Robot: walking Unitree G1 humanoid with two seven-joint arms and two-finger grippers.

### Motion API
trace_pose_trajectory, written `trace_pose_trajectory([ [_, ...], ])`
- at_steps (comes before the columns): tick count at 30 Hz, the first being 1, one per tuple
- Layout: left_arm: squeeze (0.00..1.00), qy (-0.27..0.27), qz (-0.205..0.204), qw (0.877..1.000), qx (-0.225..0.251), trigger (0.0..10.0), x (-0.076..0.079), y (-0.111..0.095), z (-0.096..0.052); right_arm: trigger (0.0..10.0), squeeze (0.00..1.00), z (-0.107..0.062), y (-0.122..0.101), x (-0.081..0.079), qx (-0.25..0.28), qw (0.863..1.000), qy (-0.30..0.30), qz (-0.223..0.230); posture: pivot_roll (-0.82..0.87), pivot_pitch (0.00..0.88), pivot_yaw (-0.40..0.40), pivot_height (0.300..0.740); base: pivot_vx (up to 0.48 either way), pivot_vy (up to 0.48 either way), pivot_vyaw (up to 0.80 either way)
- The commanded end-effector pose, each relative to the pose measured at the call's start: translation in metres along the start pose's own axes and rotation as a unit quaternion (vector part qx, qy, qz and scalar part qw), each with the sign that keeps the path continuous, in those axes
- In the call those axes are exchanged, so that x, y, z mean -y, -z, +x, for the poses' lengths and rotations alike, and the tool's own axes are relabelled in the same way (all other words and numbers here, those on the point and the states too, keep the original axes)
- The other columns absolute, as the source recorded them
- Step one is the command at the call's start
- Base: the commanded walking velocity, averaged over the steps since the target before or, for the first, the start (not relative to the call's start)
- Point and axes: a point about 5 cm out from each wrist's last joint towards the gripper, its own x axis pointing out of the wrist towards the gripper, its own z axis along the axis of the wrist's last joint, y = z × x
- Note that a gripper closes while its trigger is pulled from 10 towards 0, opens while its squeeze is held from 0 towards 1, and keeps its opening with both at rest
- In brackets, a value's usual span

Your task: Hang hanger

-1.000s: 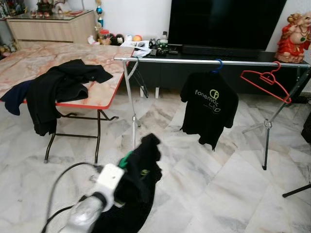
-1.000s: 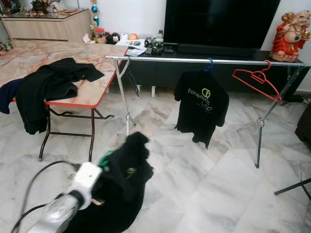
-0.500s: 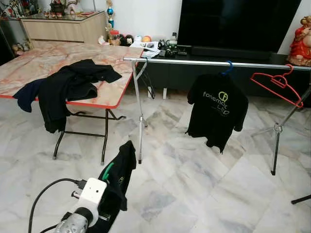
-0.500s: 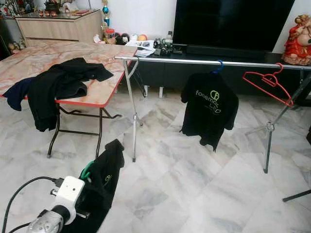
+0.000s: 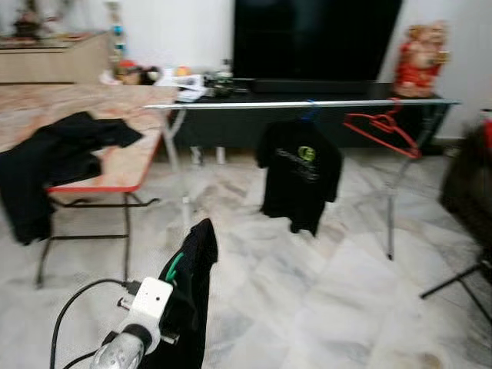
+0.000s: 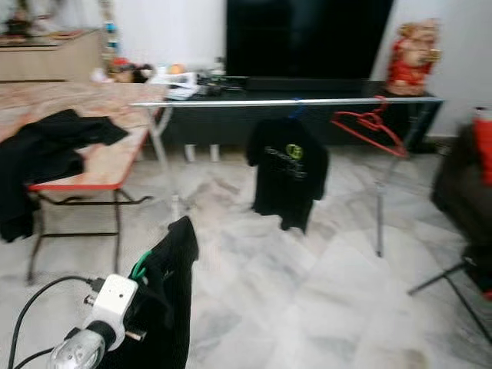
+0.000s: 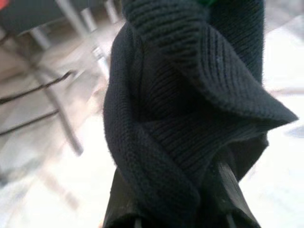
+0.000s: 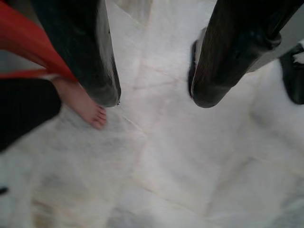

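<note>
Green hanger (image 5: pixel 175 266), draped in a black garment (image 5: pixel 192 286), clamped in the left gripper (image 7: pixel 180 209) low at the robot's left, jaws closed on the knit cloth. Ahead and well apart, the drying rail (image 5: pixel 300 104), running left to right across the view, with a black T-shirt (image 5: pixel 298 175) and red hanger (image 5: pixel 382 131) already on it. Bare stretch of rail between the bench (image 5: pixel 131 165) end and the T-shirt, nearer the left arm. Right gripper (image 8: pixel 154 97) idle over marble floor (image 8: pixel 190 161), jaws apart, by a person's bare foot (image 8: pixel 83 107).

Ribbed knit black garment (image 7: pixel 190 109); glossy marble floor (image 5: pixel 338 284); shiny metal rail (image 5: pixel 307 103).
</note>
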Motion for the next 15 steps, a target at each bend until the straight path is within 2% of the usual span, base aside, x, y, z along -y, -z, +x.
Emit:
trace_pose_trajectory([
  [1,0.0,-0.002,0.009,1.0,0.01,10.0,-0.0023,-0.0042,0.0001,10.0,0.0,0.001,-0.0142,-0.0019,0.019,1.0,-0.003,0.006,0.18,0.0,-0.009,0.74,0.322,0.0,0.0],
  [6,0.0,0.003,0.006,1.0,0.005,10.0,0.0009,-0.0019,-0.0022,10.0,0.0,0.0011,-0.0174,-0.003,0.024,1.0,-0.011,-0.001,0.17,0.0,0.005,0.74,0.324,0.0,0.0],
  [15,0.0,0.005,0.01,1.0,0.005,10.0,-0.0011,-0.0048,0.001,10.0,0.0,0.0005,-0.0098,-0.0093,0.018,1.0,-0.013,0.001,0.18,0.0,0.009,0.74,0.326,0.0,0.0],
])
